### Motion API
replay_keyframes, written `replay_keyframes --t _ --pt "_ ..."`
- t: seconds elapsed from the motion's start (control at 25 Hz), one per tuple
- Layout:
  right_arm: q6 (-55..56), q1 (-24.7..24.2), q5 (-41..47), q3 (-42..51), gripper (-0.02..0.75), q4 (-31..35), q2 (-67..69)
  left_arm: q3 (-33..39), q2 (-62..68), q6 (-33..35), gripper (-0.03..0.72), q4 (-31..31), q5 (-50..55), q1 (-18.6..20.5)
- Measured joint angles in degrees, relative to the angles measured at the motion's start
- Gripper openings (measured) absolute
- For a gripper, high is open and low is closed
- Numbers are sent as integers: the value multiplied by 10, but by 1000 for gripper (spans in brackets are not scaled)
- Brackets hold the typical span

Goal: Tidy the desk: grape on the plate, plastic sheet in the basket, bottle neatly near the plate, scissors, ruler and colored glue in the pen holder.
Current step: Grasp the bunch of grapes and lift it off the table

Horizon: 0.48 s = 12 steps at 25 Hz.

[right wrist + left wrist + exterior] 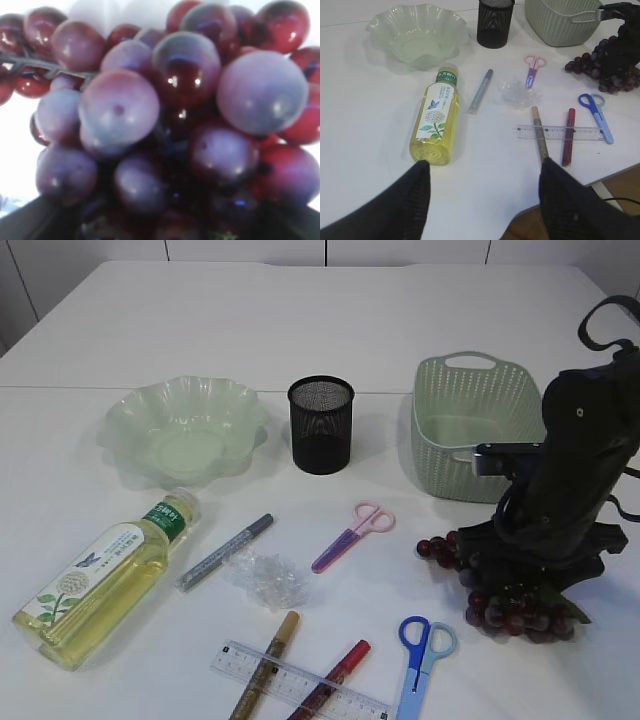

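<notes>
- Pressing down onto grapes [510,605] at 4 o'clock on table [330,330]: right gripper [530,575], fingers spread around the bunch, grip not confirmed.
- Hovering off the near edge: left gripper [482,197], jaws apart, empty.
- Lying at 8 o'clock: bottle [105,580].
- Standing at 12 o'clock: holder [321,424], plate [185,430] at 10, basket [470,425] at 2.

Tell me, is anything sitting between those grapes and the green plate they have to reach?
Yes. Between the grapes and the plate stand the black pen holder, the pink scissors and the crumpled plastic sheet. Only the pen holder stands tall; carried high, the grapes could probably pass over everything.
</notes>
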Motion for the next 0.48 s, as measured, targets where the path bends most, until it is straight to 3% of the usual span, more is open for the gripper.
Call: replay_keyframes --t 0.16,0.4,0.48 --pt "0 0 -3 0 520 7 1 0 0 0 493 0 0 0" --pt "0 0 -2 -1 286 9 1 0 0 0 487 0 0 0" --pt "0 0 4 -2 242 9 1 0 0 0 486 0 0 0"
